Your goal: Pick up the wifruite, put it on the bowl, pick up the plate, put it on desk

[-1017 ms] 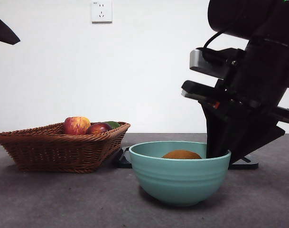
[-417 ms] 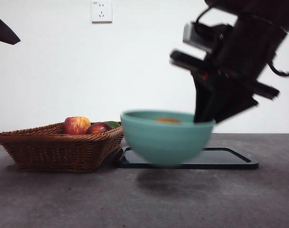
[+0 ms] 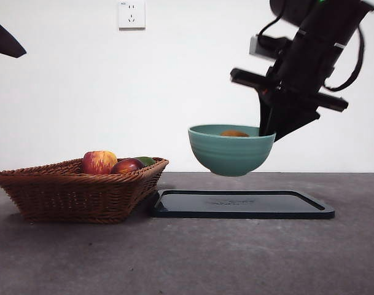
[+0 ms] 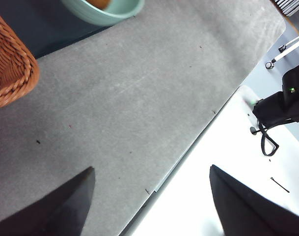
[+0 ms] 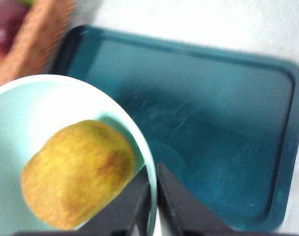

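Mint-green and ribbed, the bowl (image 3: 231, 149) hung in the air, clear of the desk (image 3: 187, 258), pinched at its rim by the right gripper (image 5: 153, 196) — one jaw inside the wall, the other outside, the two nearly meeting across the thin ceramic. Wifruite (image 5: 78, 173) lay in the bowl just beside the inner jaw, brownish-orange, dull-skinned; in the front view only its top showed above the rim. Directly beneath the gripper and its load sat a dark flat tray (image 3: 242, 204) with a raised lip, resting on the desk, well apart from the bowl's base. Off to the far side of the bowl from the gripper stood a woven wicker basket (image 3: 76, 190), touching or just beside the tray's near corner — could not tell which. It held a red-and-yellow apple (image 3: 99, 162), a dark red fruit (image 3: 126, 166) and something green behind. Left gripper (image 4: 149, 206) waited over the bare desk edge, jaws spread wide with nothing between them, well away from the bowl. A white wall socket (image 3: 131, 14) showed high on the wall behind.
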Controlling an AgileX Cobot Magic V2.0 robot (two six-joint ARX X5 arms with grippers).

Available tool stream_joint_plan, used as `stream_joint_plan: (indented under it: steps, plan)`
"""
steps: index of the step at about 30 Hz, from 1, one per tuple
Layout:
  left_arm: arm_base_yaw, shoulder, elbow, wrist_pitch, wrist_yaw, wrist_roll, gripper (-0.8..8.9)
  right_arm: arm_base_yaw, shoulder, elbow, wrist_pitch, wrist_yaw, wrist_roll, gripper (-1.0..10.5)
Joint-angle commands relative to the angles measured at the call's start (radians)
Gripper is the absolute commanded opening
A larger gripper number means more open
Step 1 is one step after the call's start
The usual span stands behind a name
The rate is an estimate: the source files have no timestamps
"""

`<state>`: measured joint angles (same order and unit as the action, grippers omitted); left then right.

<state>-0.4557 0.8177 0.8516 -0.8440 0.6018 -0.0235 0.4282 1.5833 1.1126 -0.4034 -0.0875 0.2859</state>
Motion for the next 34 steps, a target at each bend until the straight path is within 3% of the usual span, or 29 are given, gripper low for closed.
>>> stream_joint_plan:
  steps: [1, 10, 22, 24, 27, 34]
  plan:
    - [-0.005, 0.005, 0.011, 0.006, 0.005, 0.013, 3.72, -0.006, 0.072, 0.049, 0.023, -0.018, -0.027, 0.1]
    - [-0.005, 0.005, 0.011, -0.002, 0.005, 0.013, 3.72, -0.016, 0.194, 0.088, 0.074, -0.016, -0.063, 0.1]
    - [-0.005, 0.005, 0.011, -0.001, 0.005, 0.013, 3.72, -0.027, 0.215, 0.089, 0.07, -0.017, -0.089, 0.1]
    - [-0.005, 0.005, 0.011, -0.001, 0.005, 0.013, 3.72, -0.027, 0.215, 0.089, 0.07, -0.017, -0.089, 0.3]
    - [-0.005, 0.005, 0.011, -0.002, 0.005, 0.013, 3.72, -0.027, 0.215, 0.089, 0.067, -0.016, -0.088, 1.7]
    - [-0.005, 0.005, 0.011, -0.002, 0.005, 0.013, 3.72, -0.027, 0.214, 0.089, 0.06, -0.005, -0.089, 1.8]
